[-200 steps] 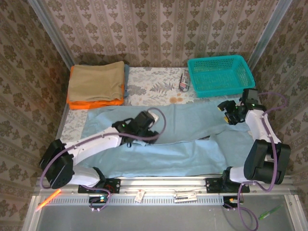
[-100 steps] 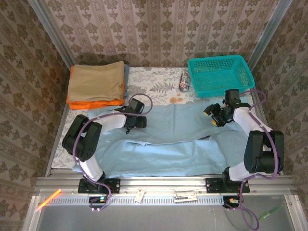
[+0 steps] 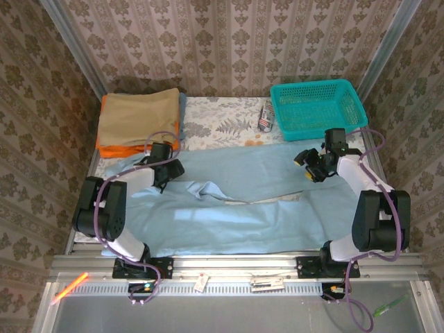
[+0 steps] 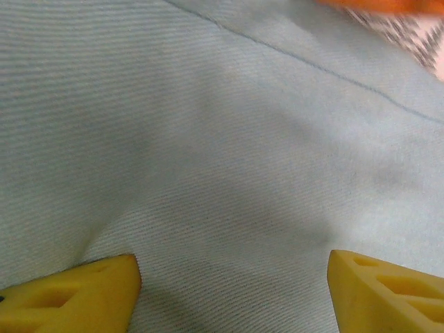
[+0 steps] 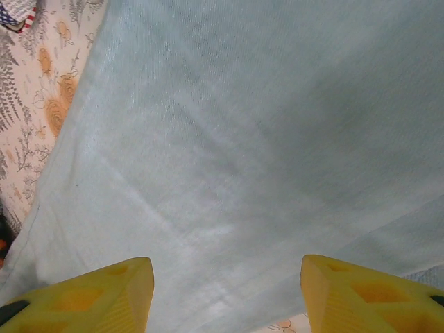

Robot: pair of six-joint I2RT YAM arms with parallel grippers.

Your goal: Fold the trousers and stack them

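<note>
The pale light-blue trousers (image 3: 243, 208) lie spread across the table, both legs running left to right, with a raised wrinkle near the middle at the split. My left gripper (image 3: 165, 171) is over the far leg's left part, just in front of the folded stack. In the left wrist view it (image 4: 232, 295) is open, its yellow fingertips (image 4: 83, 298) wide apart over the cloth (image 4: 222, 139). My right gripper (image 3: 309, 164) hovers over the trousers' far right part. It (image 5: 225, 295) is open too, with bare cloth (image 5: 263, 125) between the fingertips (image 5: 368, 295).
A tan folded garment (image 3: 139, 116) rests on an orange one (image 3: 128, 148) at the back left. A teal basket (image 3: 316, 107) stands at the back right, a small striped object (image 3: 264, 118) beside it. The floral tablecloth (image 3: 222, 123) shows behind the trousers.
My left gripper has swept from the middle of the trousers to their far left part, leaving a wrinkle near the split. The right gripper shifted slightly left.
</note>
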